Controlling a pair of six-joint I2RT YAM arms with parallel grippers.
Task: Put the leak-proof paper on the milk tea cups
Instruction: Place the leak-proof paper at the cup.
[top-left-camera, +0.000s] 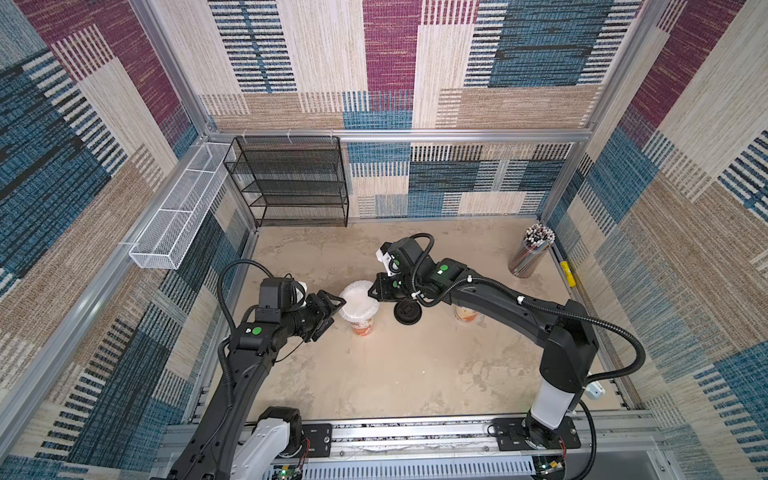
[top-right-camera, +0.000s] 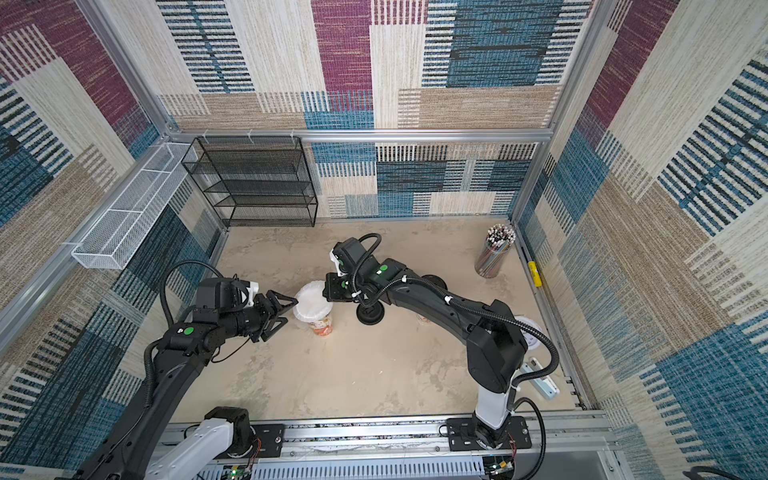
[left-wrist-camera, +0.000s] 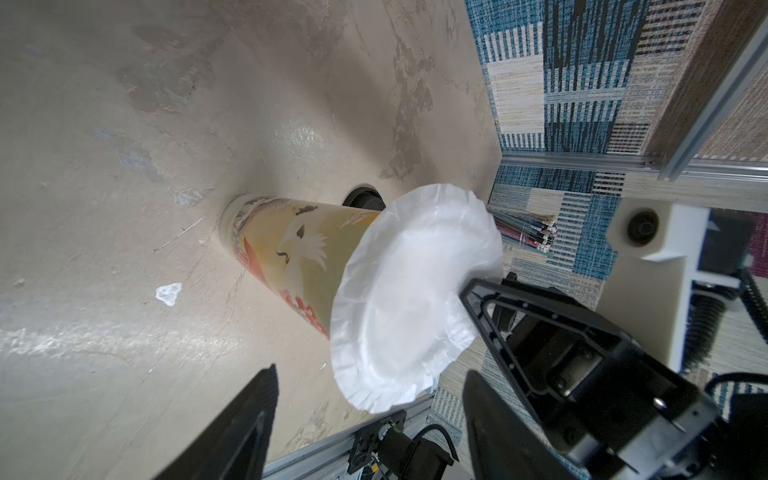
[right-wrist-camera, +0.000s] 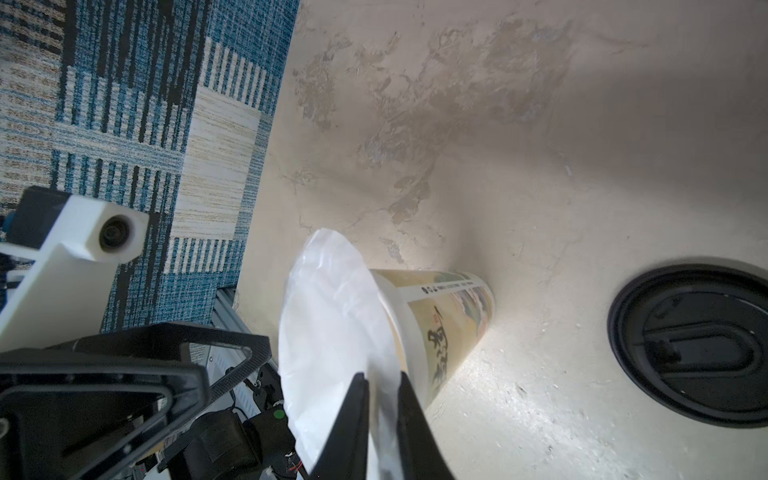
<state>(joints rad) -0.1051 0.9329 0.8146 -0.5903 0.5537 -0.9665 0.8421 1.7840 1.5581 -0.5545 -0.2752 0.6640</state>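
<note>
A milk tea cup (top-left-camera: 361, 326) (top-right-camera: 321, 326) stands mid-table with a round, crinkled leak-proof paper (top-left-camera: 359, 301) (top-right-camera: 313, 301) lying over its mouth. My left gripper (top-left-camera: 337, 311) (left-wrist-camera: 371, 371) is open just left of the cup, its fingers apart from the paper. My right gripper (top-left-camera: 372, 293) (right-wrist-camera: 382, 376) is at the paper's right edge; its jaws stand a narrow slit apart with the paper's rim (right-wrist-camera: 328, 324) between them. A second milk tea cup (top-left-camera: 466, 316) shows partly under the right arm, its mouth hidden. A white disc (top-right-camera: 530, 334) lies behind the right elbow.
A black lid (top-left-camera: 408, 311) lies just right of the covered cup, another black lid (top-right-camera: 434, 282) behind the right arm. A clear tumbler of straws (top-left-camera: 530, 251) stands far right. A black mesh rack (top-left-camera: 291, 183) and a white wire basket (top-left-camera: 174, 224) stand at back left.
</note>
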